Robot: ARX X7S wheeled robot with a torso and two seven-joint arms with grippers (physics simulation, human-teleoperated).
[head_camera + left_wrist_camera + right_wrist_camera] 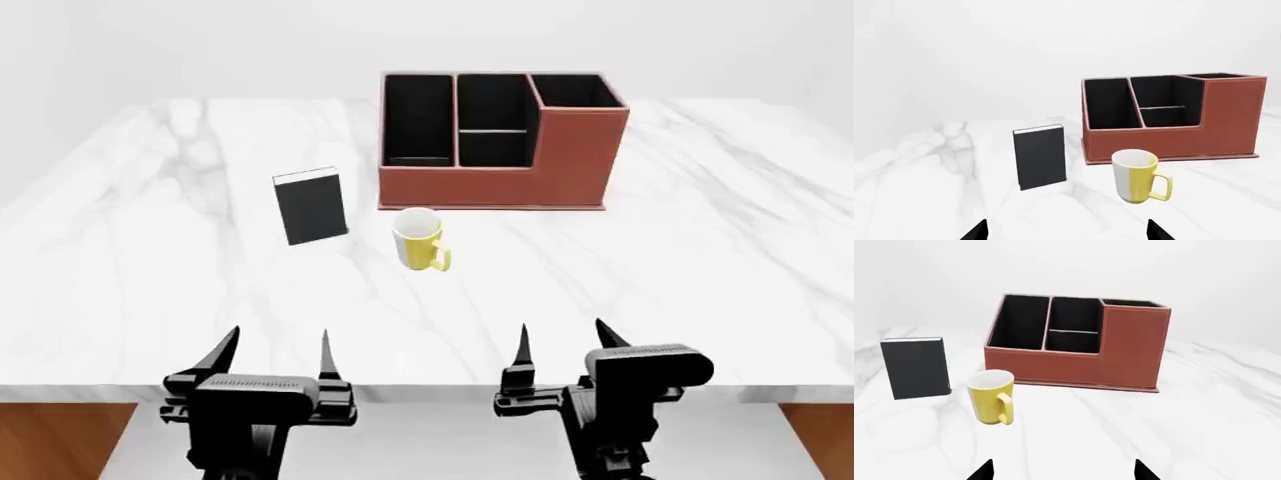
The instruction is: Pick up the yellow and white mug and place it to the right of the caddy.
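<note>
Both tools (274,345) (561,340) gape wide, empty.

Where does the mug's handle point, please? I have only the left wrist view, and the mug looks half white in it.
Observer: In the head view the yellow and white mug has its handle turned toward the robot's right and slightly toward the robot.
Operator: Are both grippers open?
Observer: Yes, the left gripper and the right gripper both stand open at the table's near edge, holding nothing.
Operator: Is there space right of the caddy?
Observer: Yes, bare marble lies to the right of the caddy.
</note>
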